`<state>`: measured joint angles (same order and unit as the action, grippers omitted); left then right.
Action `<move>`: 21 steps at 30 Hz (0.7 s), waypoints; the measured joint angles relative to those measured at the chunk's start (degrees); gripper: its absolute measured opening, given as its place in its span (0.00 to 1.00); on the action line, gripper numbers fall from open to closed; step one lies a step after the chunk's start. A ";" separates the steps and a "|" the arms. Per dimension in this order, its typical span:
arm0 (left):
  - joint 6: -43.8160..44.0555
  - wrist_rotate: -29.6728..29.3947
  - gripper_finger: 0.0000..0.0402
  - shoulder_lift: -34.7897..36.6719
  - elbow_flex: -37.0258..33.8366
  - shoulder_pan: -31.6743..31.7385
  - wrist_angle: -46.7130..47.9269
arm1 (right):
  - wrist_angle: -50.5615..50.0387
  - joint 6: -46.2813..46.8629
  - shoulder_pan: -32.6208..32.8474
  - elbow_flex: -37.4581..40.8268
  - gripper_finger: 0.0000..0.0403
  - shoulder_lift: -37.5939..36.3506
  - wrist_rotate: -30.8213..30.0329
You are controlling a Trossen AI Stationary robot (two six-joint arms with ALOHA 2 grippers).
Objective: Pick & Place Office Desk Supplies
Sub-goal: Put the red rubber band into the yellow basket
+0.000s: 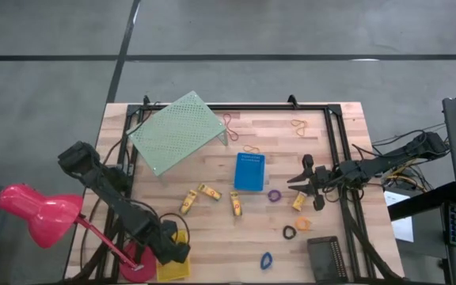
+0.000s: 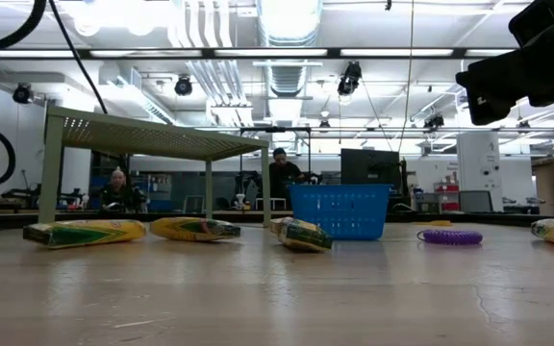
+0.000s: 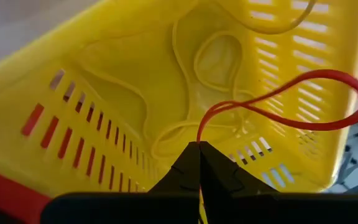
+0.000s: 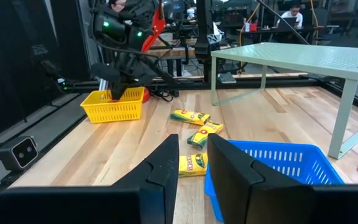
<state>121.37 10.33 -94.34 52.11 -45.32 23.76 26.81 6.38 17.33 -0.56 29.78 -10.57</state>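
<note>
High view, with clock directions read from the table centre. The left pincer point(image 1: 174, 252) hung over the small yellow slotted plastic bin point(image 1: 172, 265) at 7 o'clock, its fingers pressed together on a thin orange-red rubber band point(image 3: 291, 102) that looped above the bin's floor, where several pale rubber bands point(image 3: 219, 59) already lay. The right pincer point(image 1: 311, 183) hovered at 3 o'clock with its fingers slightly apart and nothing between them, just beside one small yellow-gold crayon pack point(image 1: 300, 202). Three more yellow-gold packs point(image 1: 208, 191) lay near the centre, at 7 to 8 o'clock of the blue slotted plastic bin point(image 1: 249, 171). A purple ring point(image 1: 274, 195) lay between that bin and the right pincer; black point(image 1: 290, 233), orange point(image 1: 302, 224) and blue point(image 1: 266, 260) rings lay toward 5 o'clock. Loose tan rubber bands point(image 1: 298, 124) lay at 1 o'clock on the wooden plank table point(image 1: 212, 229).
</note>
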 joint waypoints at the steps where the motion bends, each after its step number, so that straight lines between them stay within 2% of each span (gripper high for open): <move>1: 0.90 0.00 0.00 0.12 0.01 0.00 -0.01 | -0.02 0.01 0.01 0.00 0.19 0.00 0.00; 9: 13.32 -0.39 0.00 1.48 0.05 0.04 -0.80 | -0.02 0.01 0.01 0.00 0.17 0.00 0.01; 16: 23.06 -0.64 0.00 1.61 0.05 0.04 -0.82 | -0.02 0.01 0.01 0.00 0.19 0.00 0.01; 21: 24.71 -1.10 0.00 2.03 0.38 0.04 -1.05 | -0.02 0.01 -0.01 0.00 0.21 -0.02 0.02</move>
<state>146.08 9.23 -92.31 52.49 -45.28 22.71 26.79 6.39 17.32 -0.56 29.76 -10.55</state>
